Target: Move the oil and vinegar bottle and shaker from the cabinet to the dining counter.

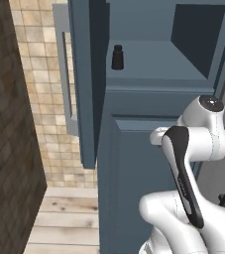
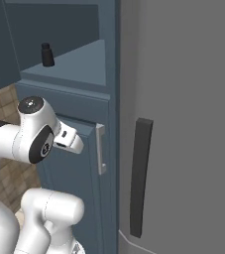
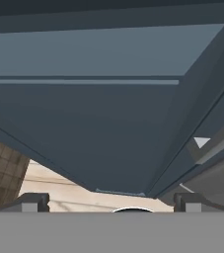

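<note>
The cabinet (image 1: 148,149) stands right in front of me, slate-blue, with its upper door (image 1: 86,84) swung open to the left. On its open shelf (image 1: 158,62) the small dark shaker (image 1: 117,57) (image 2: 47,54) stands upright near the left front edge. The oil and vinegar bottle and the dining counter are out of view. My gripper (image 3: 111,203) is open, its fingertips (image 3: 32,202) wide apart with nothing between them. It is below shelf height, facing the cabinet's blue lower panel (image 3: 108,133).
A grey fridge (image 2: 183,99) with a dark vertical handle (image 2: 140,173) stands right of the cabinet. The lower cabinet door has a grey handle (image 2: 100,149). A beige tiled wall (image 1: 34,74) and a dark brick wall (image 1: 5,149) lie left, above a wooden floor (image 1: 64,218).
</note>
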